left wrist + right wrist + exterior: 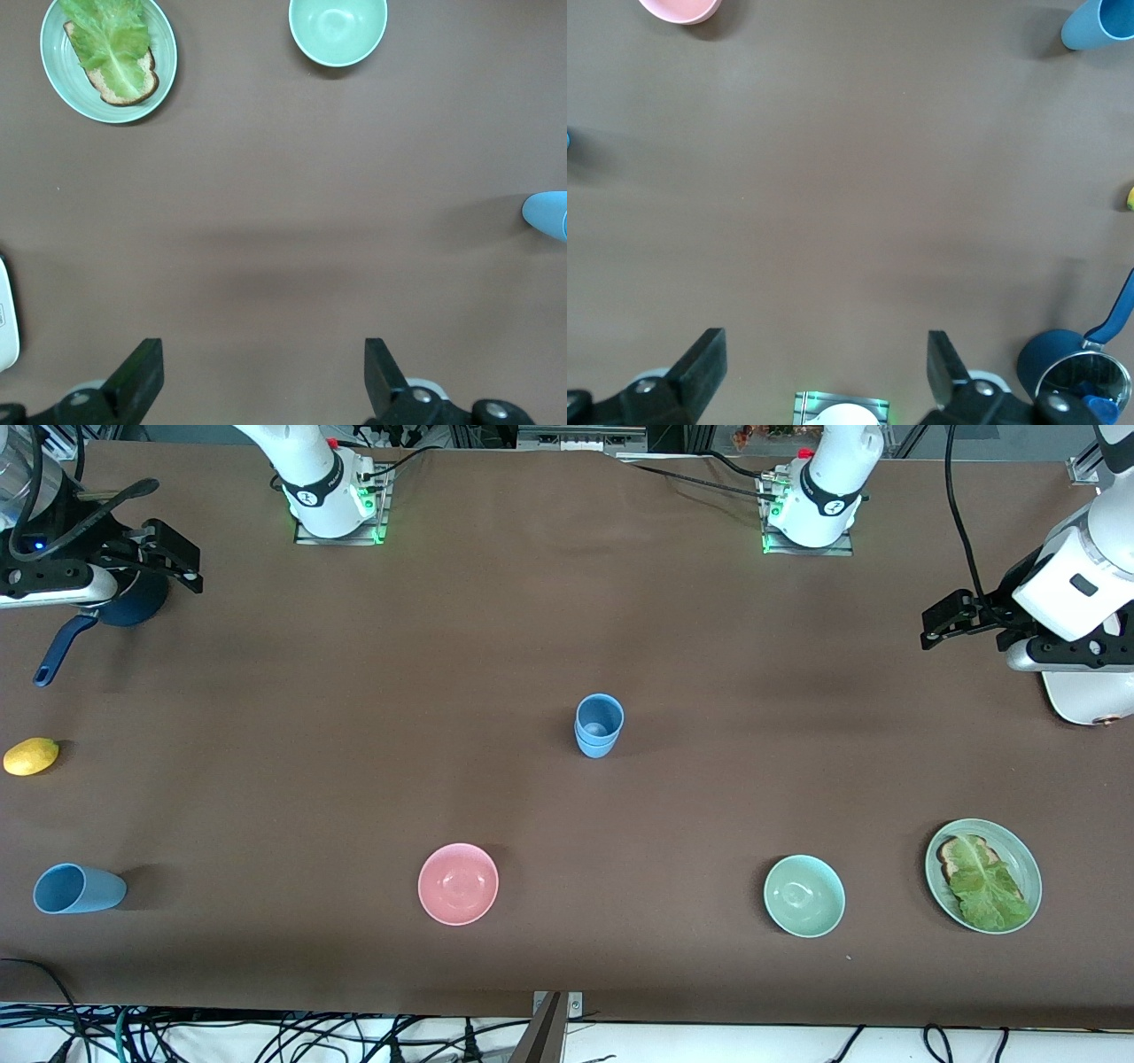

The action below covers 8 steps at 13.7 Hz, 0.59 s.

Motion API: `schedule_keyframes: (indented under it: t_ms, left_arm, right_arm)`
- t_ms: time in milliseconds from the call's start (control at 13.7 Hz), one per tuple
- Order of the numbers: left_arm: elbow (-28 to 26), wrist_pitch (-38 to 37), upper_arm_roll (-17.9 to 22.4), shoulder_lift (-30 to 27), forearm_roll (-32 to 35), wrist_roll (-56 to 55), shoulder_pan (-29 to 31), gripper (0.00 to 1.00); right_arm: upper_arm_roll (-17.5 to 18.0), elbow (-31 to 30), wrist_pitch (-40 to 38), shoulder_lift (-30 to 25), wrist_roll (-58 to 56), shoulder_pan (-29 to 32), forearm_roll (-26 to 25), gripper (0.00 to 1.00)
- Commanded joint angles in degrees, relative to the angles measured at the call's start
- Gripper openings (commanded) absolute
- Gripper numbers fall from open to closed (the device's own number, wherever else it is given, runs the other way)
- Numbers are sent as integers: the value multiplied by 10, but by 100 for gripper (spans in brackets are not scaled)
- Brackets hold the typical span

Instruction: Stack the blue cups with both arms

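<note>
Two sky-blue cups (600, 725) stand nested as one stack at the table's middle; the stack's edge shows in the left wrist view (547, 213). A third blue cup (78, 888) sits alone toward the right arm's end, nearer the front camera, and shows in the right wrist view (1099, 24); I cannot tell whether it stands or lies. My right gripper (173, 558) (826, 376) is open and empty, up beside the navy saucepan. My left gripper (952, 615) (261, 381) is open and empty, up over bare table at the left arm's end.
A navy saucepan (133, 602) (1067, 367) and a lemon (31, 756) lie at the right arm's end. A pink bowl (458, 883), a mint bowl (803, 895) (337, 31) and a plate with lettuce on toast (1028, 859) (164, 80) sit near the front camera. A white object (1085, 695) lies under the left arm.
</note>
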<state>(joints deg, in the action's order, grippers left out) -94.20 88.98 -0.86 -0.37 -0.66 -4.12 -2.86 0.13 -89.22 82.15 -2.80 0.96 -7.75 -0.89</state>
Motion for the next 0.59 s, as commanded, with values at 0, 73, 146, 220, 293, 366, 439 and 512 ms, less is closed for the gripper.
schedule_keyframes:
  t_ms: [0, 73, 146, 220, 293, 366, 439, 512]
  left_arm:
    - [10, -2, 1, 1, -11, 5, 2, 100]
    - [10, -1, 1, 1, -11, 5, 2, 100]
    - [10, -2, 1, 1, -11, 4, 2, 100]
    - [11, -2, 1, 1, -11, 4, 2, 100]
    - [11, -2, 1, 1, -11, 4, 2, 100]
    - [11, -2, 1, 1, -11, 4, 2, 100]
    - [10, -2, 1, 1, -11, 5, 2, 100]
    - [10, -1, 1, 1, -11, 5, 2, 100]
  right_arm:
    - [7, 4, -9, -5, -9, 8, 9, 100]
    - [7, 4, -9, -5, -9, 8, 10, 100]
    - [7, 4, -9, -5, -9, 8, 10, 100]
    - [7, 4, -9, -5, -9, 8, 10, 100]
    - [7, 4, -9, -5, -9, 8, 11, 100]
    - [7, 4, -9, -5, -9, 8, 11, 100]
    - [7, 4, -9, -5, -10, 8, 11, 100]
    - [7, 4, -9, -5, -12, 8, 11, 100]
